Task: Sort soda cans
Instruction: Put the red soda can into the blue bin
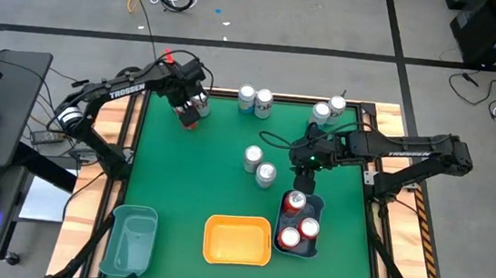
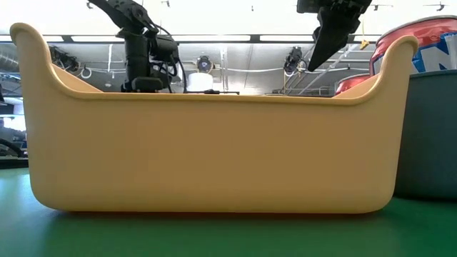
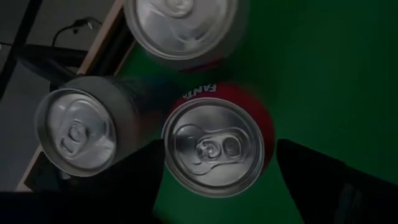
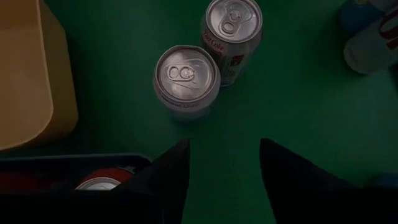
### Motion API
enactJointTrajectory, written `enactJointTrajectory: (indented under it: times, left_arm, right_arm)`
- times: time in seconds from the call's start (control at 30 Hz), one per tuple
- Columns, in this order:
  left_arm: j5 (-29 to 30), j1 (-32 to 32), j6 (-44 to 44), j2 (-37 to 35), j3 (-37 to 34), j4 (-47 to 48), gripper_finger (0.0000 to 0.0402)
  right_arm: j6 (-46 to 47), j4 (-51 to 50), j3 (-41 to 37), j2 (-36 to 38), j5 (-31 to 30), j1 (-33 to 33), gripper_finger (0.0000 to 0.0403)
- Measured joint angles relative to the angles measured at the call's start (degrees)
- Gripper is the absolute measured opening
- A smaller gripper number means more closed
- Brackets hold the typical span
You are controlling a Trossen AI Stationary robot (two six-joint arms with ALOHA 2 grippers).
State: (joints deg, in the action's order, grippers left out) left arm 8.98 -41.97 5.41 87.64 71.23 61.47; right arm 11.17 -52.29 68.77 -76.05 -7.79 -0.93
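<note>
Bright even overhead light in the high view, ceiling strip lights glaring behind the yellow plastic bin (image 2: 214,153), both wrist views were dim, nearest silver can top (image 3: 180,28) blurred

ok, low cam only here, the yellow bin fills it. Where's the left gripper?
Observer: Left gripper is at the mat's far left corner, open, fingers either side of a red can.
Operator: Right one?
Observer: Right gripper is open and empty, just behind the dark bin.
Operator: Anything sorted?
Observer: Three red cans stand in the dark bin; the yellow bin is empty.
</note>
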Motion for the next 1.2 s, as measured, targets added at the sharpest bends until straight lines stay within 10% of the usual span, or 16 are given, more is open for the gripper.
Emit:
enactJointTrajectory:
  times: [1.2]
  left_arm:
    - [-6.66, -2.24, 0.20, -0.09, -3.16, -4.99, 0.0302]
  right_arm:
    - [-0.84, -0.02, 0.00, 0.00, 1.61, -0.01, 0.0179]
